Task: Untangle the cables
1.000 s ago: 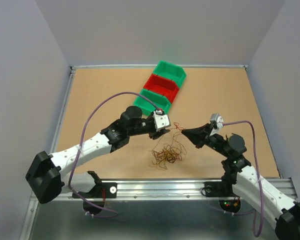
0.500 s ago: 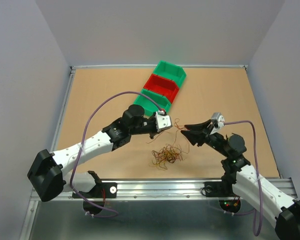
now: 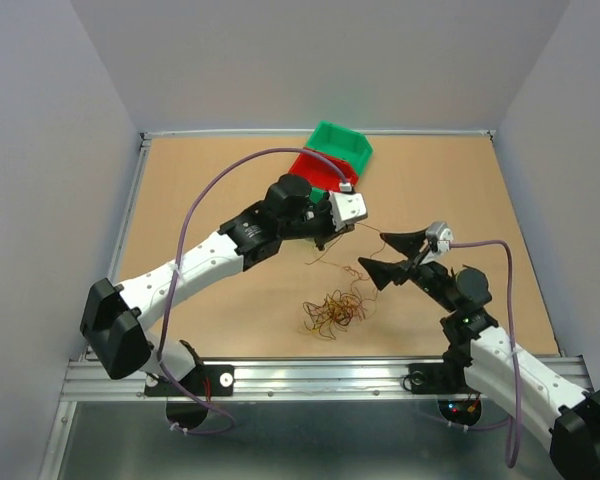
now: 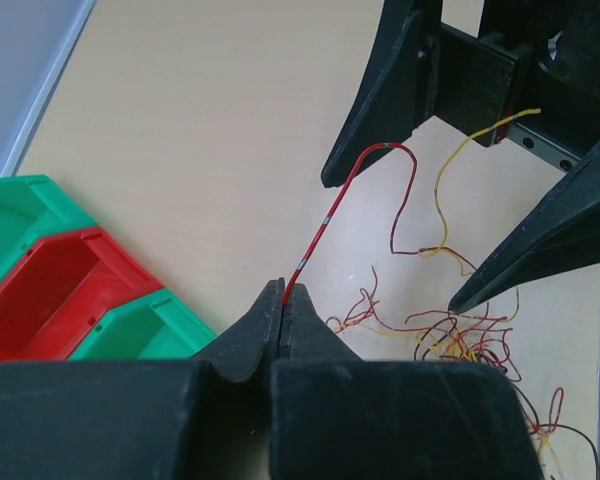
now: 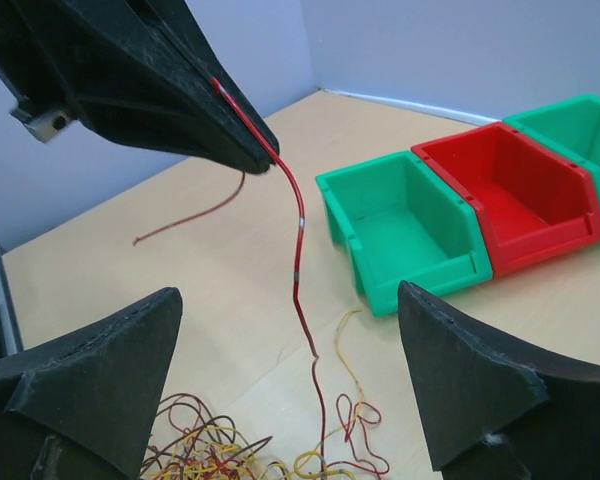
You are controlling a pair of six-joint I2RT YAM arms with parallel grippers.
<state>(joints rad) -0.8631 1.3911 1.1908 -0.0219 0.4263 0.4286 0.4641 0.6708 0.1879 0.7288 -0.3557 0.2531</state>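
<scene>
Left claw [image 4: 282, 303] pinching red cable [image 4: 321, 225], clump [image 3: 332, 310] nearby

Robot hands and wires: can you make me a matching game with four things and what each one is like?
Things:
1. left hand
2. right hand
3. tangled wires
4. red bin

States:
A. between two green bins
B. wide open, holding nothing
C. heaped on the table
D. pinched shut on a red wire

Pairs: 1-D, 2-B, 3-C, 4-A
</scene>
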